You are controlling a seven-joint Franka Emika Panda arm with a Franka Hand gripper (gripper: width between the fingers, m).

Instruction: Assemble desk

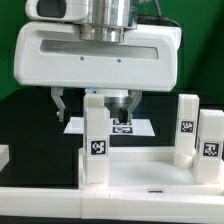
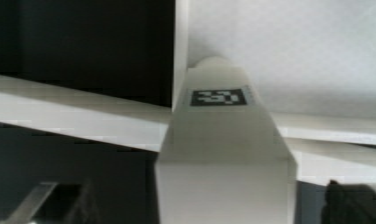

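Desk top (image 1: pixel 150 172) lies low at the front of the dark worktop (image 1: pixel 20 125), and we see one tagged leg (image 1: pixel 95 135) upright at its corner (two more legs (image 1: pixel 186 125) on the exterior view's right). The jaws (image 1: pixel 97 105) hang spread on either side of that leg's top, gripping nothing.

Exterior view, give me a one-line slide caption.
Open fingers hover on either side of an upright tagged leg on the white tabletop, with more legs standing at the exterior view's right.
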